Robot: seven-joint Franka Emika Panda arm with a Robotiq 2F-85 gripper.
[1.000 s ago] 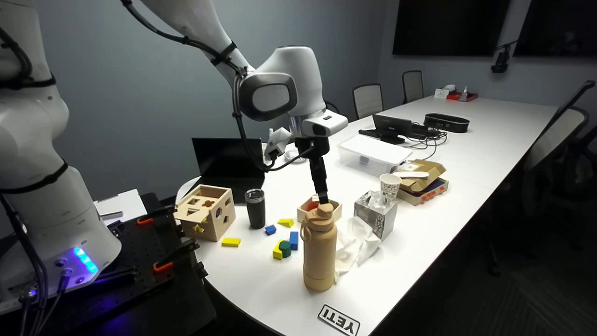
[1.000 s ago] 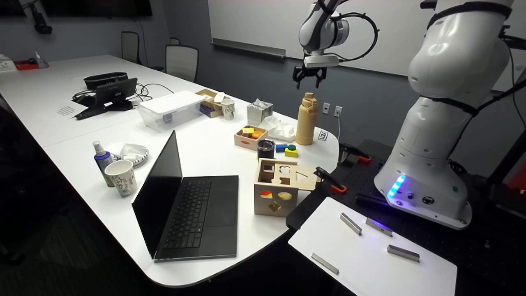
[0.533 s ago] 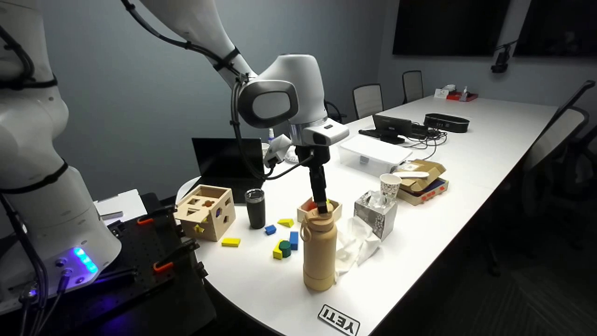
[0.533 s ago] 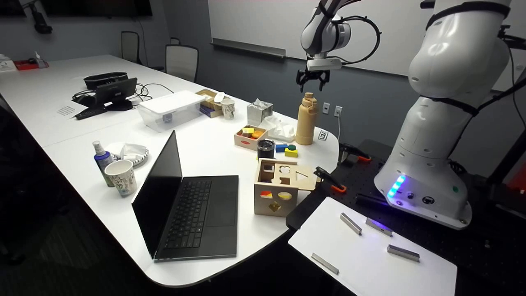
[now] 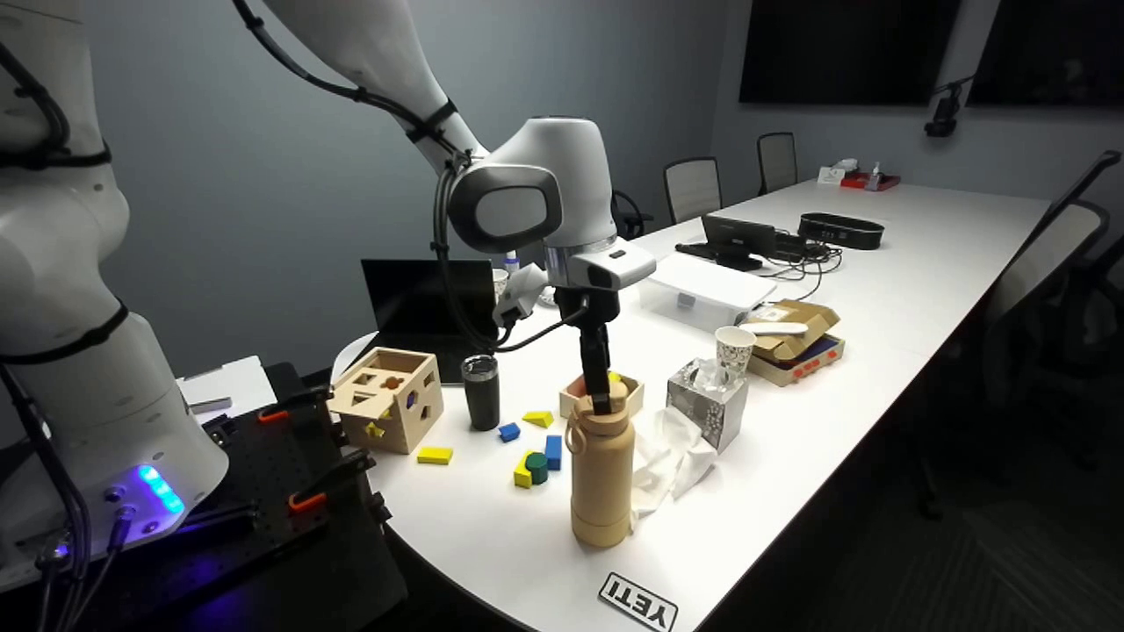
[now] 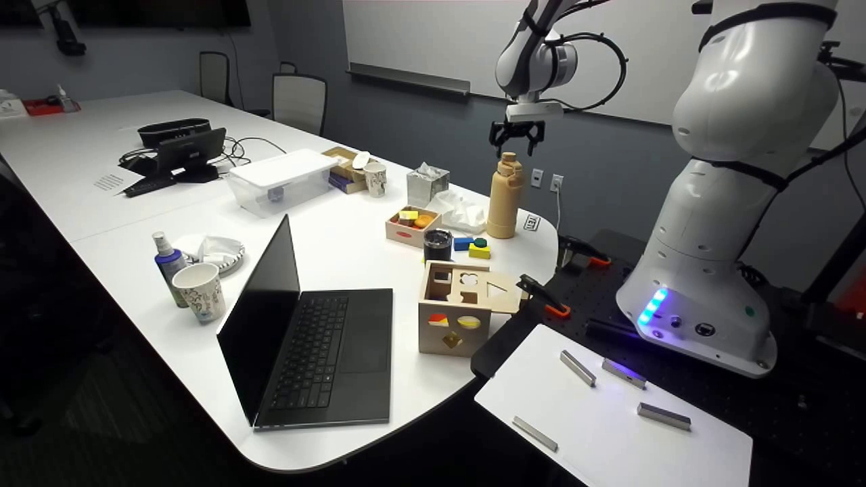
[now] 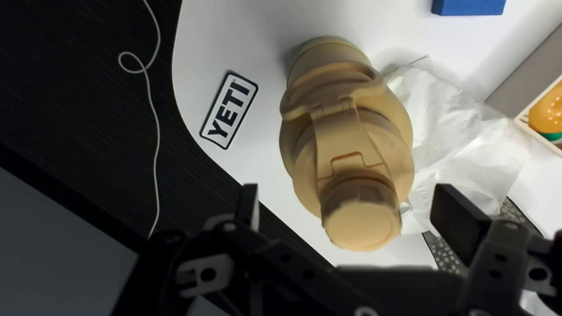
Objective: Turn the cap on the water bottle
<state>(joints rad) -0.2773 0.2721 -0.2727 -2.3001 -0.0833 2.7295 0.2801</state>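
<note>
The pincer is pointed down over the bottle, its fingers spread wide and nothing held between them. In the wrist view the cap is framed by them with a gap on either side; such spacing is presumably meant to let them be lowered past it without a knock. Whether they are set beside the cap or just above it cannot be surely told, since in an exterior view it is partly covered by a finger.

The bottle is stood upright on the table, close to the rounded end, with the cap topmost, so a grip from overhead seems called for. The carrying loop is covered by neither finger in the wrist view, so it should be cleared when they are brought together. In an exterior view crumpled tissue is spread just right of the bottle, and blocks are scattered to the left, both seemingly too low to be struck. The turn is judged not yet begun: the cap must first be pinched squarely, and as the bottle is steadied by nothing, it might be spun along with the cap.
</note>
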